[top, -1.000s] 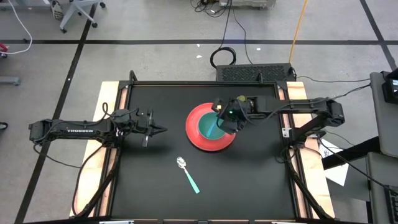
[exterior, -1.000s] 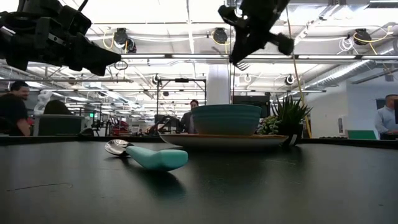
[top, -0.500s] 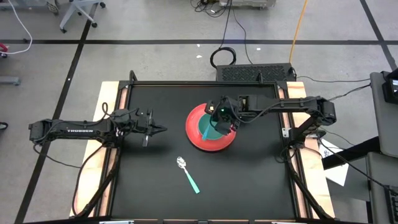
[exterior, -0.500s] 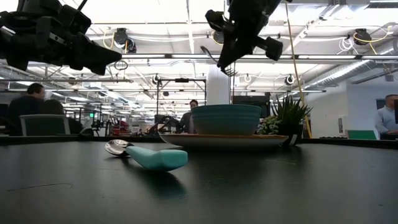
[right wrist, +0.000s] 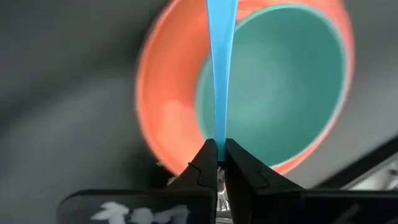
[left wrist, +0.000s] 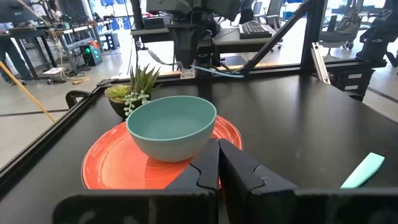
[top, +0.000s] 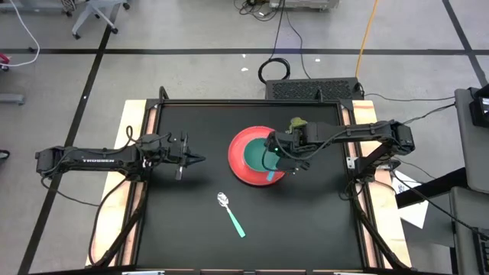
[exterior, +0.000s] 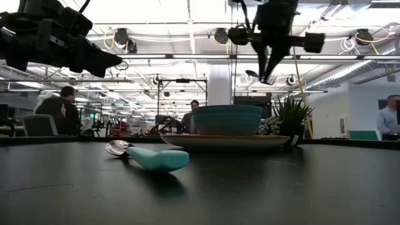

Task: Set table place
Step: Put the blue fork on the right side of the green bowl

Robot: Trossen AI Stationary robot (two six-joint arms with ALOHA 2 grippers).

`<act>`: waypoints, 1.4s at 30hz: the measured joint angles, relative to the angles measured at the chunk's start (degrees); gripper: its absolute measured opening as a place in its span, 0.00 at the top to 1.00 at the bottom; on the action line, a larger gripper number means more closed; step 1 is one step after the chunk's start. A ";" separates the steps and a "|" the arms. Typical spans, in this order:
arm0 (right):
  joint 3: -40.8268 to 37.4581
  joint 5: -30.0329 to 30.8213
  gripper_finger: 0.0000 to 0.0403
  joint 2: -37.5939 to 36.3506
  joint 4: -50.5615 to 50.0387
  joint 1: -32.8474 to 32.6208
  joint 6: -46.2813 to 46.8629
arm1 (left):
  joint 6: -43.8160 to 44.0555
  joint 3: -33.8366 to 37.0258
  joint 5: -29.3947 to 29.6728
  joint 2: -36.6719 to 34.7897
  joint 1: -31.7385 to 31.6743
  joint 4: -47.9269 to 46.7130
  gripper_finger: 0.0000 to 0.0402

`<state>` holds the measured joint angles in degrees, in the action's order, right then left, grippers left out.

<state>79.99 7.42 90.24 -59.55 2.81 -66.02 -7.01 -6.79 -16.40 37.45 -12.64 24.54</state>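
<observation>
The red plate [top: 238,155] lies flat on the black table [top: 191,229], with a teal bowl [top: 255,157] standing in its middle. My right gripper [top: 274,163] hangs over the plate's right part, pointing steeply down, shut on a utensil with a light blue handle [right wrist: 217,68]. The utensil's other end is hidden. A teal-handled spoon [top: 230,213] lies flat on the table nearer the front edge. My left gripper [top: 200,160] is shut with nothing in it, held level above the table to the left of the plate, its fingertips [left wrist: 229,155] pointing at the bowl [left wrist: 171,124]. My right gripper pinches one end of the utensil's handle [right wrist: 217,138] between its two fingertips. The fingers come from above, slanting steeply down, and the handle runs on past them along their line. The utensil is lifted clear, its free end [top: 273,176] over the plate's near right rim.
A small potted succulent [top: 296,122] stands on the table just beyond the plate, near the far right corner. Black frame rails and pale wooden strips [top: 134,153] border the table's short sides. People sit and stand in the room behind [exterior: 62,112].
My right gripper has tipped to point more steeply down and rolled a little, drifting slightly toward the near edge above the plate. The utensil's free end has swung from over the bowl to over the plate's near right rim.
</observation>
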 joint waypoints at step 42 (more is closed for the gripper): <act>-15.45 4.60 1.00 -0.85 9.49 6.21 -31.01 | -6.34 0.00 6.69 -0.01 -0.02 0.16 0.96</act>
<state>64.53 12.01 89.38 -50.06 9.02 -97.03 -13.34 -6.79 -9.71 37.44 -12.67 24.70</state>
